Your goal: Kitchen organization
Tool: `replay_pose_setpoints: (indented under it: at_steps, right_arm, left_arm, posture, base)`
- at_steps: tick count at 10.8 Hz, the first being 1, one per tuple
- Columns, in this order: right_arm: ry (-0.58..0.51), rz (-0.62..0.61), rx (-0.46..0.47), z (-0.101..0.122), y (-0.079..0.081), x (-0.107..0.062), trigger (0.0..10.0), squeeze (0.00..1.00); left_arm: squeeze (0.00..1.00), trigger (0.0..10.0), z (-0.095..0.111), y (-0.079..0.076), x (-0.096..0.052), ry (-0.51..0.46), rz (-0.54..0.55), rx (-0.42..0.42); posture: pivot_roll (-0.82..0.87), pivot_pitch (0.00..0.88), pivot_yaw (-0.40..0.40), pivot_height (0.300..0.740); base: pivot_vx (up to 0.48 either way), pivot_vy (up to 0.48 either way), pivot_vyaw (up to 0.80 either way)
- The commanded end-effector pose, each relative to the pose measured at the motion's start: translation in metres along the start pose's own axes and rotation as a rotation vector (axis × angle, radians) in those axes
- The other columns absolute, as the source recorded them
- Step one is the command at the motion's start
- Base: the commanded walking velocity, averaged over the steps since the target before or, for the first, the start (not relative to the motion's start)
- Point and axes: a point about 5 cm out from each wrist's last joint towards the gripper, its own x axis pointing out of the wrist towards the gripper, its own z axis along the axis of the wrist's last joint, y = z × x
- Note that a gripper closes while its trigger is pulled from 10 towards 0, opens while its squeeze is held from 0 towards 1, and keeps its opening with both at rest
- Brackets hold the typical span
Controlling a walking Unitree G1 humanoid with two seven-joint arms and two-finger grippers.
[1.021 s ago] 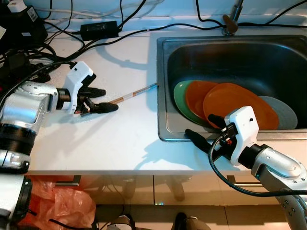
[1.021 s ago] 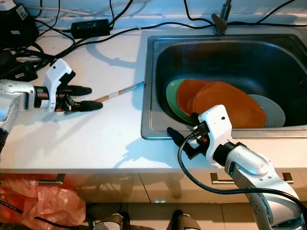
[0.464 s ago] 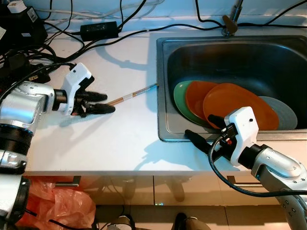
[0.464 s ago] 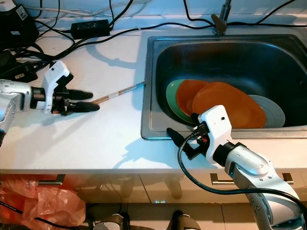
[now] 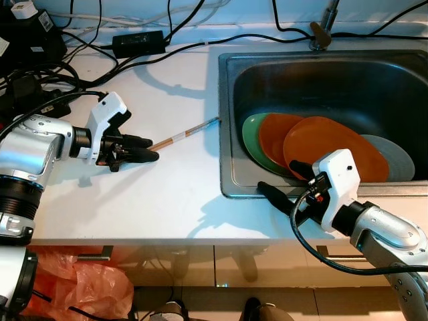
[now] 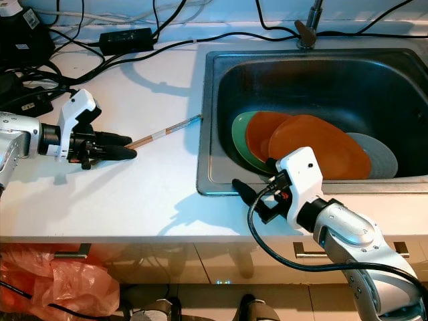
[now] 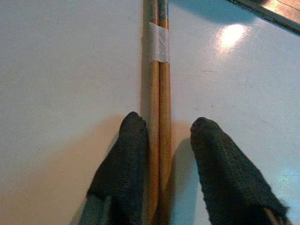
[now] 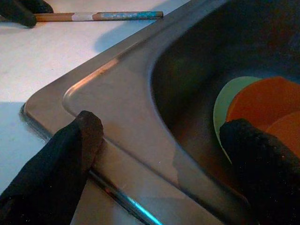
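A pair of wooden chopsticks [image 5: 186, 132], taped together, lies on the white counter [image 5: 154, 200] left of the steel sink [image 5: 226, 120]. My left gripper [image 5: 146, 148] rests low on the counter at their near end. In the left wrist view the chopsticks [image 7: 159, 93] run between its open fingers [image 7: 125, 159], touching one and apart from the other. My right gripper [image 5: 284, 182] hangs open over the sink's front left corner, one finger outside the rim [image 8: 117, 108], one above the basin. In the sink lie a green plate [image 5: 250, 137], two orange plates [image 5: 334, 146] and a grey one [image 5: 398, 158].
Black cables, a power adapter [image 5: 138, 41] and dark devices crowd the counter's back left. The faucet base [image 5: 321, 32] stands behind the sink. An orange plastic bag [image 5: 87, 284] lies on the floor below the counter's front edge.
My left gripper has drawn back a little, and its fingers have narrowed around the chopsticks' near end. The right arm and the plates have not moved.
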Motion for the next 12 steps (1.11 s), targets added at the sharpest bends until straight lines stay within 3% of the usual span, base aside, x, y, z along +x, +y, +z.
replay_pose_setpoints:
  at_steps: [1,8,10,12]
  right_arm:
    - [0.095,0.034,0.048,-0.018,0.005,0.003,10.0,0.00]
    - [0.093,0.033,0.047,-0.019,0.004,0.005,10.0,0.00]
    - [0.092,0.031,0.046,-0.019,0.003,0.006,10.0,0.00]
    - [0.082,0.023,0.048,-0.018,0.000,0.009,10.0,0.00]
  left_arm:
    - [0.00,0.0,-0.028,-0.004,0.007,0.109,-0.041,-0.065]
    - [0.00,0.0,-0.032,-0.004,0.008,0.093,-0.020,-0.073]
    - [0.00,0.0,-0.027,0.001,0.008,0.040,0.041,-0.051]
    - [0.00,0.0,-0.006,0.004,0.011,-0.146,0.155,0.056]
  posture:
    - [0.06,0.191,0.048,0.740]
    - [0.06,0.179,0.044,0.740]
    - [0.06,0.176,0.043,0.740]
    - [0.07,0.162,0.040,0.740]
  base:
    - [0.000,0.000,0.00]
    - [0.000,0.000,0.00]
    - [0.000,0.000,0.00]
    - [0.000,0.000,0.00]
